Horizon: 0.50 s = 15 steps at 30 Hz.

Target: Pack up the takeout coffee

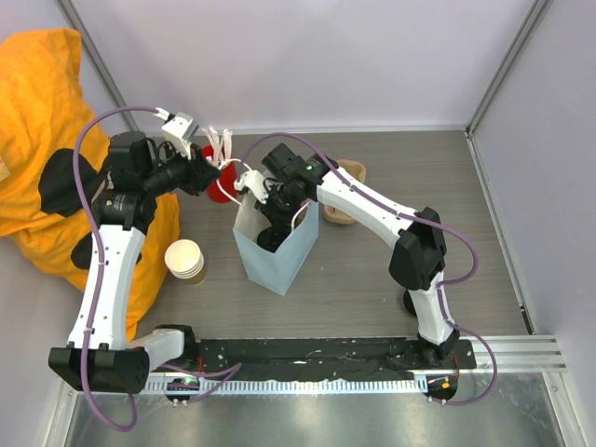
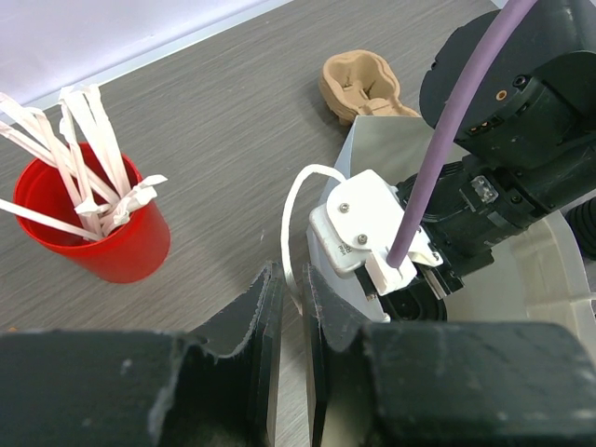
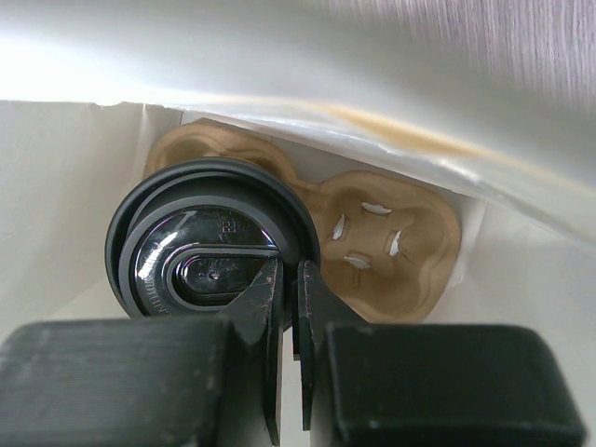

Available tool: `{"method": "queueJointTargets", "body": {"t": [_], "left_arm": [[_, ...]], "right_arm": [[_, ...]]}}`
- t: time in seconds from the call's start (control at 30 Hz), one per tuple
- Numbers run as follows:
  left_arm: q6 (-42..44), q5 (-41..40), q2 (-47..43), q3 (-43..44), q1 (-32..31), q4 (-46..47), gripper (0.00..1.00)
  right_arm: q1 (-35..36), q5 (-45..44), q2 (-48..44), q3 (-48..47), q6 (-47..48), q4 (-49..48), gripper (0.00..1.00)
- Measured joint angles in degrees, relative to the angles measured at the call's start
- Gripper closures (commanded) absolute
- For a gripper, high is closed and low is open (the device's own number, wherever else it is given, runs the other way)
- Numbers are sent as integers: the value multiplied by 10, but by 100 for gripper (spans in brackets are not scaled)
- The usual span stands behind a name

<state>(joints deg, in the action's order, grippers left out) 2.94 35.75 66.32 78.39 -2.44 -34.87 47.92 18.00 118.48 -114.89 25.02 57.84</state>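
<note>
**Coffee sitting inside the bag**

The takeout coffee cup, showing only its round black plastic lid, is sitting at the bottom of the pale blue paper bag, in a brown moulded pulp carrier. The right gripper is hanging at the lid's edge, fingers pressed together. The left gripper is pinching the bag's white loop handle

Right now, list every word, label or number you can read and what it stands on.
Lid of the takeout coffee: small embossed marks, too blurred to read.
The paper bag, red cup, cup carrier: no print visible.
Nothing else readable.
</note>
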Motion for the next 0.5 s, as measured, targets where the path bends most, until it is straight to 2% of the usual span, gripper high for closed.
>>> {"method": "queueJointTargets", "body": {"t": [0.5], "left_arm": [[0,4,-1,0,3,0,82]], "right_arm": [[0,-6,-2,4,0,-6,99]]}}
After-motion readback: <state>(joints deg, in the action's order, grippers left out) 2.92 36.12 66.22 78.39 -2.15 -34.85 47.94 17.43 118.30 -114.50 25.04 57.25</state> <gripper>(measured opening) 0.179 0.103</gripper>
